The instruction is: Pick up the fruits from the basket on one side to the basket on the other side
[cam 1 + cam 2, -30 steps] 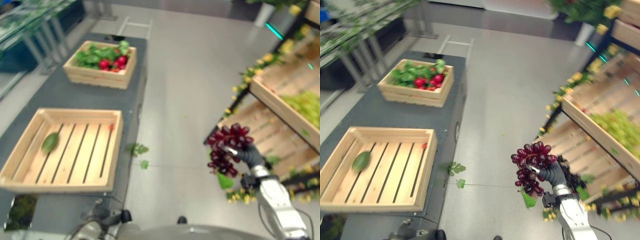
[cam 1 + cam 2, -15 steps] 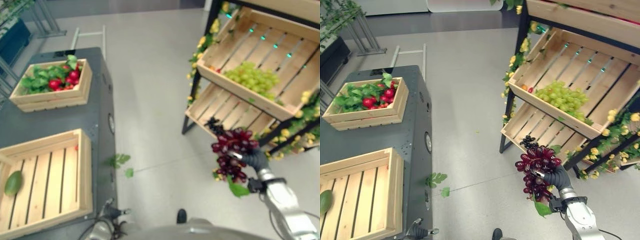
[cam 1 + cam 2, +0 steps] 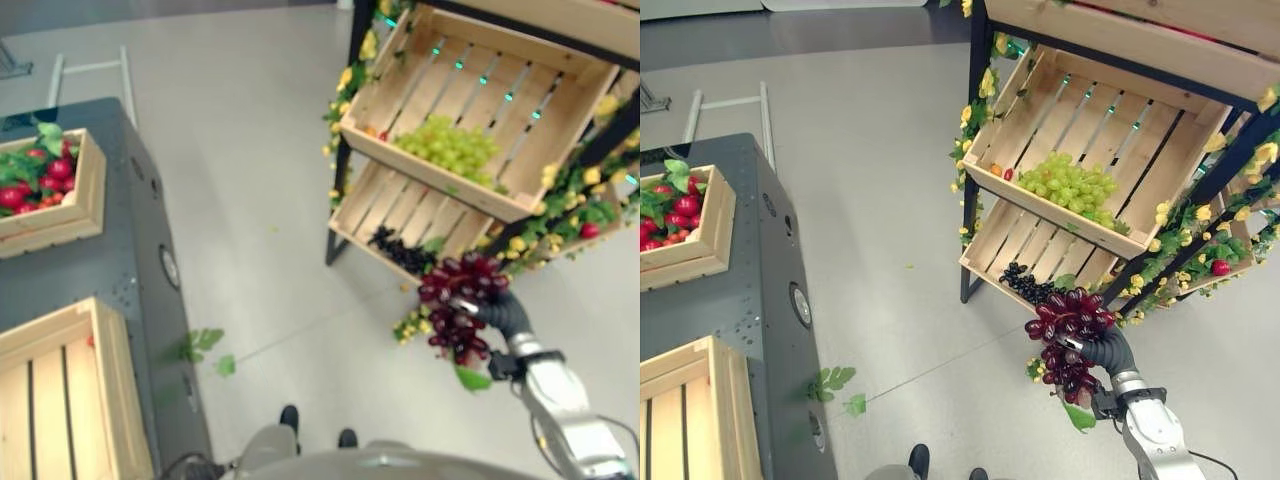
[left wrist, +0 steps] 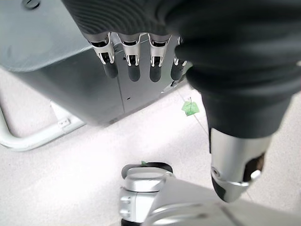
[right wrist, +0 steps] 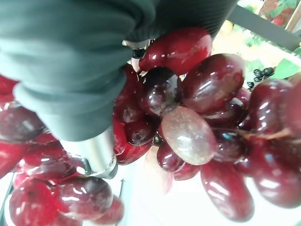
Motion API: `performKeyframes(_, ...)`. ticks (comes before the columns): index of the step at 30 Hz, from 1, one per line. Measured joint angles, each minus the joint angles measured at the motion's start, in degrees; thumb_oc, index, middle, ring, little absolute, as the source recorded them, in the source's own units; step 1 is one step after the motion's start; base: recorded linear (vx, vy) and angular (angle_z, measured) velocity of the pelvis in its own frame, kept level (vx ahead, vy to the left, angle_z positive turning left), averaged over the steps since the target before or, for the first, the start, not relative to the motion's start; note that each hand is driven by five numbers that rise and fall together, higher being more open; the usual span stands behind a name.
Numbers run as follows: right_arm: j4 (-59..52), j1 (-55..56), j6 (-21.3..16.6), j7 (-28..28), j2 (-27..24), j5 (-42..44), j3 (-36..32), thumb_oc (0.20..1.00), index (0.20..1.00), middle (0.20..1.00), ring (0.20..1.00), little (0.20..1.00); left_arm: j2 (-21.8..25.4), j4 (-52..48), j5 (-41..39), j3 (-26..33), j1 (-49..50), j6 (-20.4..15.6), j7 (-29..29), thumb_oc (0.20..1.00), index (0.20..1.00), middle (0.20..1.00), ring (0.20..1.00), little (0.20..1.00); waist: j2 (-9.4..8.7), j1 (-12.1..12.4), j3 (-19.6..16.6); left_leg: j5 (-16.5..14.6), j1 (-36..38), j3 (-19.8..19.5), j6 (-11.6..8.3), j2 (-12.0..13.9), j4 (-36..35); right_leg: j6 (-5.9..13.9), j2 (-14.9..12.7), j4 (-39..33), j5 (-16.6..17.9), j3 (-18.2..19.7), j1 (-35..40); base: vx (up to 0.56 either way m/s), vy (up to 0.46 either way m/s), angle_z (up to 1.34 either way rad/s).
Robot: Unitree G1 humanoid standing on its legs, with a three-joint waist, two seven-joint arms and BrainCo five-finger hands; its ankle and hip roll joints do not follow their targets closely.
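My right hand (image 3: 1108,352) is closed around a bunch of red grapes (image 3: 1068,340), held in the air at five o'clock, just below the rack's lower crate (image 3: 1015,250). My left hand (image 4: 141,56) hangs with fingers relaxed beside the worktop (image 3: 760,300).

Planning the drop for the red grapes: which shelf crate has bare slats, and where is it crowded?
Right hand holds the red grape bunch. The upper slatted wooden crate is bare along its raised back, behind the green grapes heaped at its front lip. The lower wooden crate has bare slats left of the black grapes; foliage crowds its right.
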Motion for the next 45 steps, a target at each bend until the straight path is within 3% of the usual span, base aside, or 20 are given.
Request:
performKeyframes(4,0.01,-1.96,-0.02,0.17,0.77,-0.13,0.39,0.2,0.2,0.2,0.2,0.2,1.96,-4.74,0.2,-4.25,-1.58,-0.23,-1.96,1.0,1.0,1.0,1.0,1.0,-0.48,-1.2,-0.39,-1.01,2.1,2.38,0.76,-0.17,-1.87,0.76,-0.08,0.99,-0.33,1.67,-0.53,0.06,0.111,-0.43)
performKeyframes(6,0.43,-2.16,0.29,0.2,0.92,-0.16,0.72,0.2,0.2,0.2,0.2,0.2,3.5,-7.25,0.31,-6.48,-2.69,-0.38,-2.89,1.0,1.0,1.0,1.0,1.0,-0.39,-1.45,-0.3,-0.93,2.22,2.31,0.87,0.51,-2.08,2.77,0.44,6.85,-0.96,0.74,-3.51,-0.06,0.117,-0.23)
performKeyframes(8,0.74,-2.1,0.46,0.24,1.06,-0.33,1.32,0.2,0.2,0.2,0.2,0.2,4.48,-7.56,0.29,-7.1,-5.38,-0.62,-3.34,1.0,1.0,1.0,1.0,1.0,-0.55,-1.74,0.77,-0.82,3.11,2.49,0.89,1.7,-2.57,6.06,1.13,16.19,-0.86,-0.01,-7.61,-0.06,0.072,-0.1)
performKeyframes(9,0.95,-2.13,0.46,0.26,1.24,-0.73,1.56,0.2,0.2,0.2,0.2,0.2,4.51,-7.23,0.33,-7.41,-6.56,-0.9,-3.57,1.0,1.0,1.0,1.0,1.0,-0.39,-3.23,1.29,-0.79,4.16,2.22,1.27,2.31,-2.94,7.53,0.18,19.35,-1.53,-2.43,-9.38,0.05,0.01,0.04)
performKeyframes(10,1.02,-2.09,0.47,0.23,1.31,-0.93,1.62,0.2,0.2,0.2,0.2,0.2,4.62,-7.05,0.46,-7.36,-6.75,-1.0,-3.6,1.0,1.0,1.0,1.0,1.0,-0.27,-3.46,1.29,-0.78,4.24,2.44,1.28,2.35,-3.02,7.72,-0.72,18.84,-1.82,-3.0,-9.89,0.1,-0.008,-0.06)
performKeyframes(11,0.83,-2.63,0.44,0.25,1.62,-1.2,1.83,0.2,0.2,0.2,0.2,0.2,4.28,-5.67,1.04,-7.2,-6.99,-0.98,-3.64,1.0,1.0,1.0,1.0,1.0,-0.36,-4.05,1.12,-1.05,4.94,2.88,2.02,2.31,-4.64,7.8,-3.75,13.74,-1.88,-5.73,-9.95,0.13,-0.047,-0.29)
performKeyframes(12,0.6,-2.84,0.44,0.25,1.74,-1.19,1.92,0.2,0.2,0.2,0.2,0.2,4.18,-5.21,1.27,-7.2,-6.85,-0.94,-3.71,1.0,1.0,1.0,1.0,1.0,-0.49,-4.07,1.01,-0.8,5.02,3.55,1.99,2.34,-5.17,8.02,-4.99,10.04,-1.68,-6.2,-9.73,0.16,-0.029,-0.49)
performKeyframes(13,0.16,-3.08,0.4,0.25,1.82,-1.19,2.06,0.2,0.2,0.2,0.2,0.2,3.95,-5.04,1.31,-7.23,-6.66,-0.95,-3.74,1.0,1.0,1.0,1.0,1.0,-0.85,-4.11,0.96,-0.28,5.16,3.55,1.66,1.9,-6.28,8.7,-6.46,4.62,-1.15,-4.91,-11.11,0.13,-0.001,-0.39)
performKeyframes(16,0.1,-2.81,0.41,0.13,2.27,-1.19,2.17,0.2,0.2,0.2,0.2,0.2,4.09,-4.42,1.44,-7.32,-5.63,-0.74,-4.04,1.0,1.0,1.0,1.0,1.0,-1.49,-5.08,0.79,1.12,5.27,1.97,0.74,1.38,-7.8,10.48,-6.5,-1.69,1.85,-0.51,-10.47,0.07,-0.007,0.17)
performKeyframes(17,0.58,-1.67,0.42,0.05,2.5,-1.19,2.12,0.2,0.2,0.2,0.2,0.2,3.88,-4.55,1.47,-7.41,-4.79,-0.72,-4.25,1.0,1.0,1.0,1.0,1.0,-2.13,-6.02,0.75,1.18,6.11,0.46,0.23,0.42,-8.32,8.98,-7.05,-3.41,7.58,-0.32,-8.67,0.14,-0.036,0.61)
performKeyframes(19,0.79,-0.85,0.81,0.2,2.09,-1.2,2.04,0.2,0.2,0.2,0.2,0.2,2.84,-4.94,1.47,-7.16,-3.17,-0.81,-4.39,1.0,1.0,1.0,1.0,1.0,-0.96,-5.78,0.43,1.05,8.16,0.56,-1.27,1.33,-9.93,5.8,-6.08,-4.81,10.71,-0.4,-6.73,0.14,-0.04,0.27)
performKeyframes(21,0.63,-0.56,0.81,0.23,1.79,-1.2,1.04,0.2,0.2,0.2,0.2,0.2,2.01,-5.22,1.47,-6.89,-0.54,-0.8,-4.75,1.0,1.0,1.0,1.0,1.0,0.93,-5.61,-0.7,0.42,8.21,0.54,-2.27,3.09,-10.35,5.14,-4.35,-8.0,11.55,-1.16,-4.99,0.1,-0.038,-0.03)
performKeyframes(28,-0.06,-0.8,0.81,0.03,-1.61,-1.16,-2.32,0.2,0.2,0.2,0.2,0.2,0.39,-2.69,1.34,-4.37,1.43,-0.31,-4.85,1.0,1.0,1.0,1.0,1.0,2.85,-5.73,-2.29,0.07,10.34,0.44,-4.31,5.76,-11.85,2.49,-1.6,-11.1,12.09,-2.4,-1.82,0.08,-0.05,0.03)
performKeyframes(45,-0.91,-7.42,1.07,-1.5,-6.3,0.16,-4.7,0.2,0.2,0.2,0.2,0.2,0.86,-2.47,1.35,-4.96,1.41,1.11,-5.71,1.0,1.0,1.0,1.0,1.0,1.59,-5.48,-4.99,0.3,10.85,-1.12,-4.77,5.41,-12.61,2.85,-2.02,-11.16,11.14,-3.93,-0.78,0.05,-0.019,0.06)
